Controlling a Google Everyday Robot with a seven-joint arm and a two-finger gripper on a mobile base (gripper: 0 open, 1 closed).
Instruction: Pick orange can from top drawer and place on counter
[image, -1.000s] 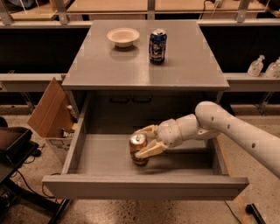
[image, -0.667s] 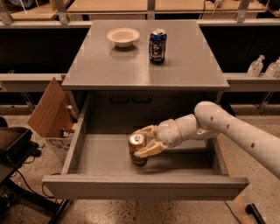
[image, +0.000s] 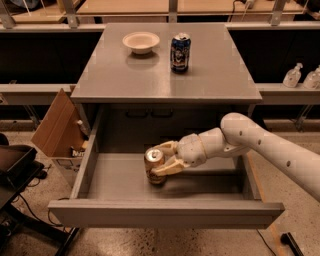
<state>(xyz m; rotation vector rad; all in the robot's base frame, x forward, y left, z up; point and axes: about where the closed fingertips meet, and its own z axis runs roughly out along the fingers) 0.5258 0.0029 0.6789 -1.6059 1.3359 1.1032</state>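
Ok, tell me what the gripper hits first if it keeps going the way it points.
The orange can: the gripper, reaching leftward inside the top drawer, holds it between its fingers, so nothing else comes first.

The hand (image: 160, 160) clasps the orange can (image: 152, 164) inside the top drawer (image: 116, 176).

Camera view, findings:

- Top drawer (image: 165, 212): pulled fully out of the grey cabinet, interior visible.
- Orange can (image: 152, 164): upright on the drawer floor, left of centre, silver lid up.
- Tool (image: 161, 159): inside the drawer, reaching in from the right on a white arm (image: 260, 145). Its two pale fingers (image: 169, 168) clamp the can, one on the far side and one on the near side.
- Tabletop (image: 150, 80): carries a white bowl (image: 141, 41) and a dark blue can (image: 180, 52), standing side by side near the far edge.
- Cardboard box (image: 55, 125): on the floor to the left of the cabinet, flap raised.
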